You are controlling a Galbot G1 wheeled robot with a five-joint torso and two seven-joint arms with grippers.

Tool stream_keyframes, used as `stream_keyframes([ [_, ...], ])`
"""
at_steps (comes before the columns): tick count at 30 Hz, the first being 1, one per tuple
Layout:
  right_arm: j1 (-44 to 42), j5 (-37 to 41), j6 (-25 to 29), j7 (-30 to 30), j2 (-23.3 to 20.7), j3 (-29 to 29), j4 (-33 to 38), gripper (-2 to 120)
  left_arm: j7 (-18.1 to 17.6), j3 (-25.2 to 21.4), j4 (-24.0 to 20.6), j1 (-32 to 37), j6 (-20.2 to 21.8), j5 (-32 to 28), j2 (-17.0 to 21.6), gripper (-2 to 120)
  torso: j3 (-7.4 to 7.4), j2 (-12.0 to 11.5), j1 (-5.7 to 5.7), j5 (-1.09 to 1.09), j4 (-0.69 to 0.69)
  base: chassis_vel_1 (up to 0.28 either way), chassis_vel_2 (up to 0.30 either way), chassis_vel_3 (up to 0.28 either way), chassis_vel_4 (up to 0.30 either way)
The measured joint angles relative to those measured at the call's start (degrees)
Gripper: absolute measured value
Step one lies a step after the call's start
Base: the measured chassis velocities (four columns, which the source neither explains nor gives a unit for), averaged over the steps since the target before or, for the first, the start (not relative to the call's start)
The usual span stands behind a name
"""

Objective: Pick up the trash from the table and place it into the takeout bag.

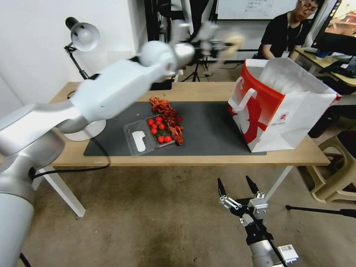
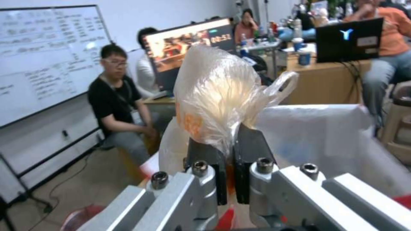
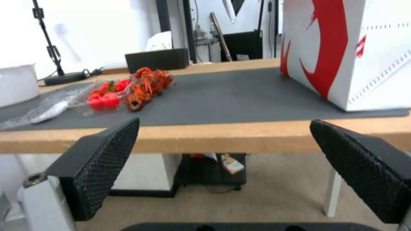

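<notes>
Table [image 1: 193, 159], takeout bag [image 1: 282, 111] open, left gripper [image 2: 226, 150] pinching plastic bag [image 2: 218, 93]

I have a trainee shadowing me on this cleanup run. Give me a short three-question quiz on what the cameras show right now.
1. True or false: the left gripper has its jaws shut on a crumpled translucent plastic bag.
2. Where does the right gripper hang? A) inside the red-and-white paper takeout bag B) below the front edge of the long light-wood table, jaws apart C) on the dark grey mat
3. Fill in: the clear plastic clamshell tray on the mat holds small round red ____.

Key: 1 true; 2 B; 3 tomatoes
</notes>
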Motion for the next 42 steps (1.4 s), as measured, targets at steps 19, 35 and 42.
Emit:
stream_keyframes([
  [19, 0.34, 0.26, 0.81, -0.02, 0.66, 0.49, -1.32, 100, -0.24, 6.99, 1.87, -1.04, -0.64, 2.5, -7.72, 2, 0.01, 0.0, 0.0, -0.01, 0.0, 0.0, 0.0, 0.0, 0.0],
  [35, 0.55, 0.63, 0.71, -0.1, 0.5, 0.15, -1.45, 100, -2.08, 6.18, 2.5, -1.09, -1.2, 3.75, -6.33, 59, 0.01, -0.01, 0.01, -0.02, 0.0, 0.0, 0.0, 0.0, 0.0],
  [42, 0.74, 0.72, 0.66, -0.12, 0.52, 0.08, -1.51, 100, -3.53, 5.65, 0.8, -0.95, -1.18, 3.68, -4.07, 85, 0.01, 0.0, 0.0, -0.02, -0.02, 0.0, 0.0, 0.0, 0.0],
])
